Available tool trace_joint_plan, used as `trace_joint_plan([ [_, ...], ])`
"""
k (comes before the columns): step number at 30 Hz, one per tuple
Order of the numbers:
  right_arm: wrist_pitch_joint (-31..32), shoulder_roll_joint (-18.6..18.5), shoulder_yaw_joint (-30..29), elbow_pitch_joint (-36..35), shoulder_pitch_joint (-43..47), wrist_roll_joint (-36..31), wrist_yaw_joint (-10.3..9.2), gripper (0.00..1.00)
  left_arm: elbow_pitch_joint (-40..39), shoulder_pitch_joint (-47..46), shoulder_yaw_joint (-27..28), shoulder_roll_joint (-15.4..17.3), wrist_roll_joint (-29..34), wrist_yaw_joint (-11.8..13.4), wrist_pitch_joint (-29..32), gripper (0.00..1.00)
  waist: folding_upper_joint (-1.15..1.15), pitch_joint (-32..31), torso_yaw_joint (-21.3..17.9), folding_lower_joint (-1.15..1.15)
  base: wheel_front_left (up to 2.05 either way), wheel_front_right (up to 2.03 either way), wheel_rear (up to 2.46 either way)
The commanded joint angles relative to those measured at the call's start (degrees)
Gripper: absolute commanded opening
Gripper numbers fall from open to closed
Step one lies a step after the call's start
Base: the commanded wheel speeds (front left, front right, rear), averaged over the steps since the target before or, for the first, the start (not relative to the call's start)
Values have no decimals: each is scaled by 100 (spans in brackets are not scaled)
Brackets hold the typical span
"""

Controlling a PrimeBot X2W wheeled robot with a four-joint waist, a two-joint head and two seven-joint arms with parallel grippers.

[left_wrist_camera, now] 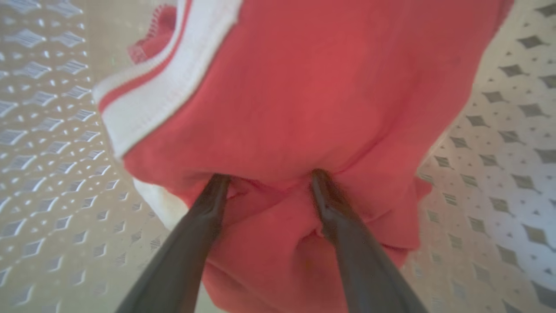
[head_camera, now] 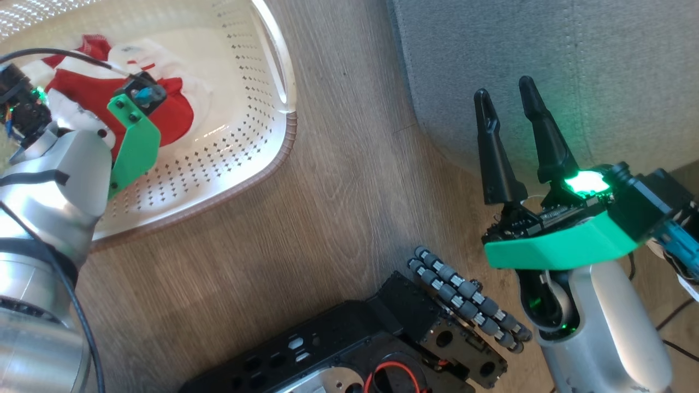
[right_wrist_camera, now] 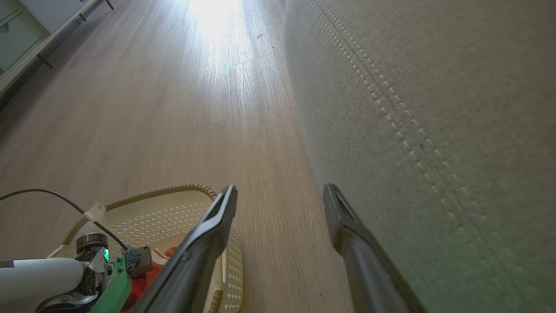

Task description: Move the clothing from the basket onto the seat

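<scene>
There was one basket [head_camera: 246,71] and one seat [head_camera: 573,65], and two grippers, the left gripper [left_wrist_camera: 269,176] and the right gripper [head_camera: 503,87], each with two fingers [head_camera: 494,158]. The clothing [head_camera: 177,117] was one red heap; the number of garments could not be told.

you're in a home living room: pale wood-plank floor [right_wrist_camera: 173,108], a big grey fabric-upholstered sofa seat [right_wrist_camera: 434,130], a cream perforated plastic laundry basket [head_camera: 240,142], a white drawer cabinet [right_wrist_camera: 26,30] on dark legs.
</scene>
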Motion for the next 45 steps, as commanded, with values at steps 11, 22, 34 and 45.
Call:
trace_joint_plan([
  [11,-37,5,60,-277,386,-107,-1,100,-43,-10,-35,9,-95,-20,321,45,0,109,45,0,0,0,0],
  [22,-37,5,63,-229,173,-152,-1,100,-42,-45,53,76,-357,95,124,0,0,39,22,0,0,0,0],
  [34,-37,5,54,-80,-233,-343,-1,100,-113,154,481,-52,-1012,521,-1175,0,0,-569,16,0,0,0,0],
  [45,-37,5,-86,171,-201,-910,-1,100,-105,590,863,-702,-1662,790,-2581,0,0,-1840,561,0,0,0,0],
])
